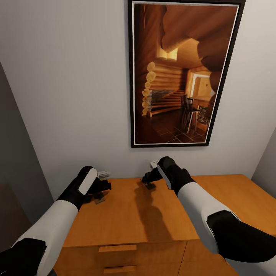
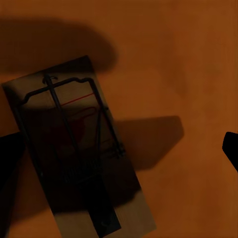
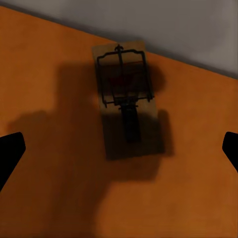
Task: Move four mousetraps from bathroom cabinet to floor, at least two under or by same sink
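- You face the wide orange-brown wooden cabinet (image 1: 130, 214) with its smooth flat top, set against a pale grey wall; two flat wooden drawer pulls (image 1: 117, 248) show on its front.
- A tall dark-framed picture (image 1: 183, 73) of a log-cabin interior hangs on the wall above it.
- Your left gripper (image 1: 100, 193) hangs low over the left rear part of the cabinet top. In the left wrist view its dark fingertips (image 2: 231, 148) sit at opposite edges of the frame, so the jaws stand wide, holding nothing.
- A small flat tan wooden mousetrap (image 2: 79, 153) with a dark wire spring lies flat on the top under that gripper, nearer one fingertip than the other, in shadow.
- Your right gripper (image 1: 148, 183) hovers over the rear middle of the top, jaws also spread wide and empty.
- A second mousetrap (image 3: 128, 99) lies flat between its fingers, well clear of both, one short end close to the cabinet's rear edge by the wall.
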{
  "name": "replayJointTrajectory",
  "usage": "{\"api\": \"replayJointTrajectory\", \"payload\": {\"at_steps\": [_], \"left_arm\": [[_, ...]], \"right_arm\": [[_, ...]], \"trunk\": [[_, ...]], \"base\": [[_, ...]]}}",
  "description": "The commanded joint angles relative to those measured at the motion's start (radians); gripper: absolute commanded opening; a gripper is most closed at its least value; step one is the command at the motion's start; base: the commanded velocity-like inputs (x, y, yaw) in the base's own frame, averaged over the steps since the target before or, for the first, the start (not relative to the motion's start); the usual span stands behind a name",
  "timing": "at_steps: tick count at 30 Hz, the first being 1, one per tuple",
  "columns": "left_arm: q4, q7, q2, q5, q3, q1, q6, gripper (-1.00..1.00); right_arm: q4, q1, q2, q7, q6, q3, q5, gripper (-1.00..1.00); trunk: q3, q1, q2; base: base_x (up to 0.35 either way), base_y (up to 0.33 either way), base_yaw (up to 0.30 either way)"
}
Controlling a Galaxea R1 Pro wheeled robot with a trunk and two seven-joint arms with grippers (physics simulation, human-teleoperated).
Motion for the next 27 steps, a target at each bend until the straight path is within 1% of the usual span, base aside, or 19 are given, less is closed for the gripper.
{"api": "replayJointTrajectory", "payload": {"at_steps": [1,9,17,27], "left_arm": [[-0.001,0.010,0.000,0.010,-0.002,-0.001,0.001,1.00],[-0.001,0.011,-0.001,0.010,-0.001,-0.001,0.001,1.00],[-0.002,0.009,0.000,0.012,-0.001,-0.001,0.002,1.00],[-0.002,0.009,0.000,0.011,-0.003,-0.001,0.001,1.00]], "right_arm": [[0.000,-0.001,0.000,0.004,0.004,0.001,0.006,1.00],[0.004,-0.001,0.000,0.004,0.002,0.001,0.006,1.00],[0.005,-0.001,0.000,0.003,0.001,0.000,0.006,1.00],[0.005,-0.001,0.000,0.003,-0.001,0.003,0.006,1.00]], "trunk": [[-0.001,0.000,-0.001],[-0.001,0.000,-0.001],[-0.001,0.000,-0.001],[-0.001,0.000,-0.001]], "base": [[0.000,0.000,0.000],[0.001,0.000,0.000],[0.098,0.000,0.000],[0.016,0.000,0.000]]}}
